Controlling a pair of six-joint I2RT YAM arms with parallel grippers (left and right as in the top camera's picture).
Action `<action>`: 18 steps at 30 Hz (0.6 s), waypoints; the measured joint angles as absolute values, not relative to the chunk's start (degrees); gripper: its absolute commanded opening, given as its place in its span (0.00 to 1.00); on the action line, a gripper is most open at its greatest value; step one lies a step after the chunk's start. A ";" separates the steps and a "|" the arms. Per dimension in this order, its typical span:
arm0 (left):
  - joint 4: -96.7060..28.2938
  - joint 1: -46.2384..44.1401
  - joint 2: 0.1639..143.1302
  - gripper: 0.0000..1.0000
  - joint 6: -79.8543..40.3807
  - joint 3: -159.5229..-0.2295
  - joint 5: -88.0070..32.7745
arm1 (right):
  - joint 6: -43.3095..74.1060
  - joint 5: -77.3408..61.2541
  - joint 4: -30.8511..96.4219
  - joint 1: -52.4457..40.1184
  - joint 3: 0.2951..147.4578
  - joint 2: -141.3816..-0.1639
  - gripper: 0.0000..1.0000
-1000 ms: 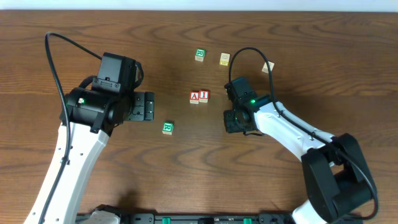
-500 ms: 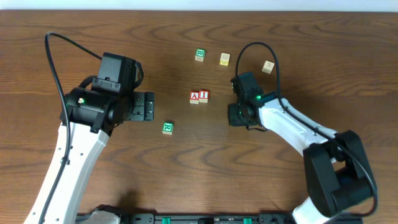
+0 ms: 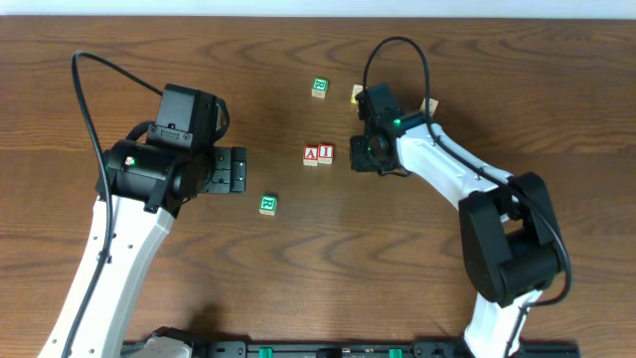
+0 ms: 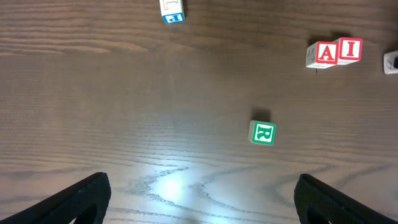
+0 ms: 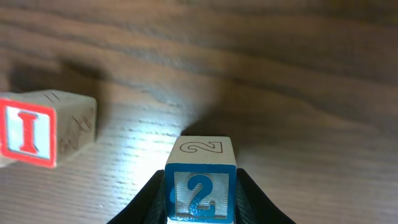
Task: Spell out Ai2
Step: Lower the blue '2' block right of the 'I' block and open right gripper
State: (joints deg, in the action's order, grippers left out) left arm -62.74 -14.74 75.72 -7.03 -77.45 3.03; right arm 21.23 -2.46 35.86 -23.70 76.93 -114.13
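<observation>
A red A block (image 3: 311, 154) and a red I block (image 3: 326, 152) stand side by side at the table's middle; both also show in the left wrist view, A (image 4: 324, 53) and I (image 4: 350, 50). My right gripper (image 3: 360, 159) is shut on a blue 2 block (image 5: 200, 188), held just right of the I block (image 5: 28, 129) with a gap between them. My left gripper (image 3: 238, 171) is open and empty, left of the pair, its fingertips at the bottom corners of the left wrist view (image 4: 199, 199).
A green R block (image 3: 267, 204) lies in front of the left gripper, also in the left wrist view (image 4: 262, 133). Another green block (image 3: 319, 87), a yellow-marked block (image 3: 358, 94) and a plain block (image 3: 429, 104) lie at the back. A blue-lettered block (image 4: 172, 10) sits at the left wrist view's top.
My right gripper has carried the 2 block up and left, from the table's right middle to just right of the I block. The left arm has not moved.
</observation>
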 measured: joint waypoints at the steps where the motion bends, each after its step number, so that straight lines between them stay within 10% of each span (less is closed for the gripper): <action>1: -62.74 -14.74 75.72 0.96 -7.03 -77.43 3.03 | 21.26 -2.79 35.88 -23.70 77.38 -114.30 0.29; 18: -62.74 -14.74 75.72 0.95 -7.03 -77.43 3.03 | 21.50 -4.32 36.16 -25.32 80.66 -115.02 0.29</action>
